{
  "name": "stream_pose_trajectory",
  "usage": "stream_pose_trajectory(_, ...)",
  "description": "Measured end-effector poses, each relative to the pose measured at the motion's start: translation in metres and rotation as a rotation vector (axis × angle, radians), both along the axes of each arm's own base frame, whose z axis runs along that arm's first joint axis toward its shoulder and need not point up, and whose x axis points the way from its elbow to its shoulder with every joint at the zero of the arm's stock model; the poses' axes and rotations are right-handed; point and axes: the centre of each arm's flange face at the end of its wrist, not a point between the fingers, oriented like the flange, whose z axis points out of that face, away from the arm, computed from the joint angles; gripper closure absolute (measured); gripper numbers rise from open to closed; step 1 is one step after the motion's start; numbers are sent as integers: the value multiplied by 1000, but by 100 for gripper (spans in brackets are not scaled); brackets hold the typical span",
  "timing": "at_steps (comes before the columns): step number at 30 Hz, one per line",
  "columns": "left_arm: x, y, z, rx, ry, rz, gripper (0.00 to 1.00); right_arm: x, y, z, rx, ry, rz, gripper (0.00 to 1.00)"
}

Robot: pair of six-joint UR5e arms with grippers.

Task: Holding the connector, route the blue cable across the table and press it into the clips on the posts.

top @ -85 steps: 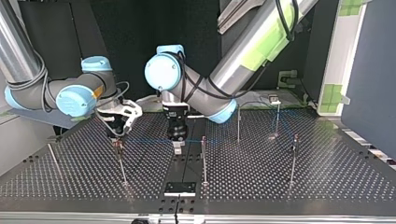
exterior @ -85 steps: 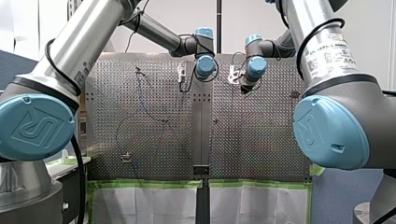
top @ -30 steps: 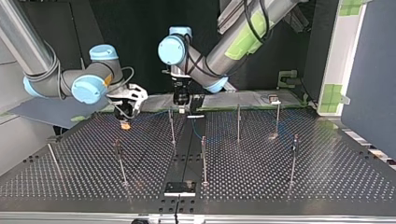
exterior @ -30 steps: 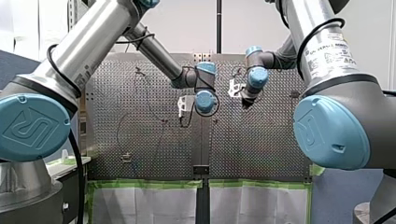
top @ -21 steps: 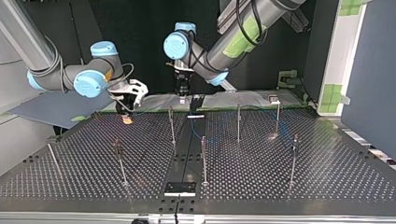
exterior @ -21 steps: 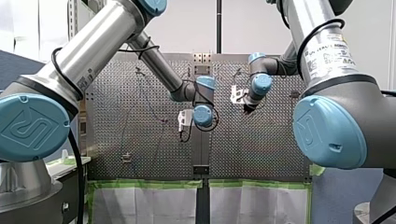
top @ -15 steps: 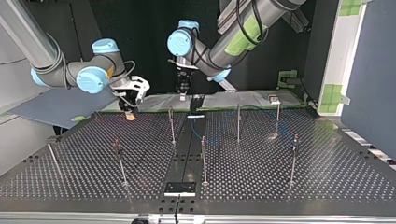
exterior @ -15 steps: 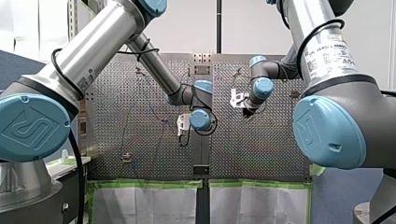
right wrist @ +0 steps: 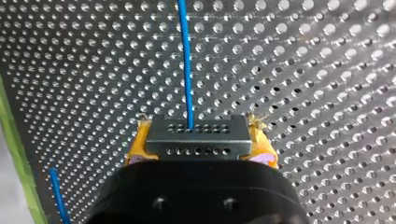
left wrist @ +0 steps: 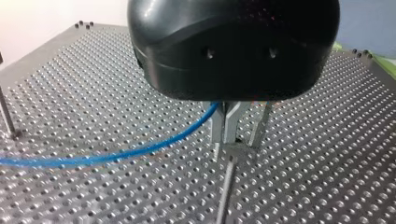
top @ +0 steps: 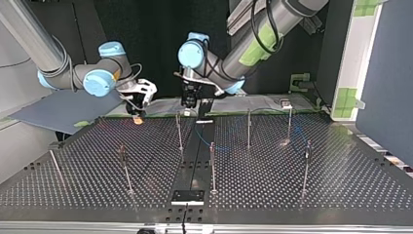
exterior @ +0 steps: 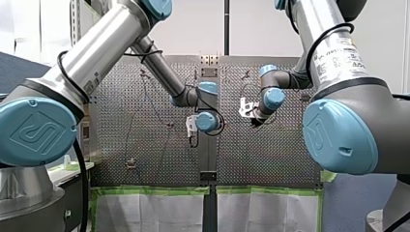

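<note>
In the right wrist view my right gripper [right wrist: 200,148], with yellow pads [right wrist: 136,148], is shut on a grey metal connector [right wrist: 196,135]. The blue cable [right wrist: 187,60] leaves the connector and runs ahead over the perforated table. In the left wrist view my black left gripper [left wrist: 233,140] has its metal fingers [left wrist: 223,125] shut on the blue cable [left wrist: 140,151], just above the tip of a thin post [left wrist: 224,186]. In the top view my right gripper [top: 138,117] hangs at the back left. My left gripper [top: 189,101] is at the back middle, near a post [top: 179,131].
Several thin posts stand on the perforated table [top: 272,195], among them a post [top: 212,165] in the middle, one [top: 248,129] further right and one [top: 124,168] at the left. A dark plate [top: 187,197] lies near the front edge. Slack blue cable [top: 221,146] lies right of centre.
Both grippers have drawn back towards the top view's far edge. My left gripper, with the cable in it, has also lifted clear of the table.
</note>
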Motion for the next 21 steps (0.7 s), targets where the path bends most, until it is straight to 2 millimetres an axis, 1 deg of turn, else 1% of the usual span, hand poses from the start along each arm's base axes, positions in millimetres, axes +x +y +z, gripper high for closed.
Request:
stream_pose_trajectory(4,4,2,-14,10,22,0,100,-1,-3,0,-11,-9,-3,100)
stream_pose_trajectory(8,6,3,-35,24,44,1,100,-3,-5,-1,-14,-12,-5,100)
stream_pose_trajectory(10,7,3,-40,25,46,2,100,-4,-6,-2,-14,-12,-6,100)
stream_pose_trajectory(13,12,2,-38,19,36,7,100,-5,-8,-3,-16,-14,-8,100)
stream_pose_trajectory(17,23,0,-29,8,15,15,100,-5,-9,-3,-21,-18,-6,100)
stream_pose_trajectory(21,31,0,-22,9,6,21,100,-6,-10,-3,-22,-20,-4,100)
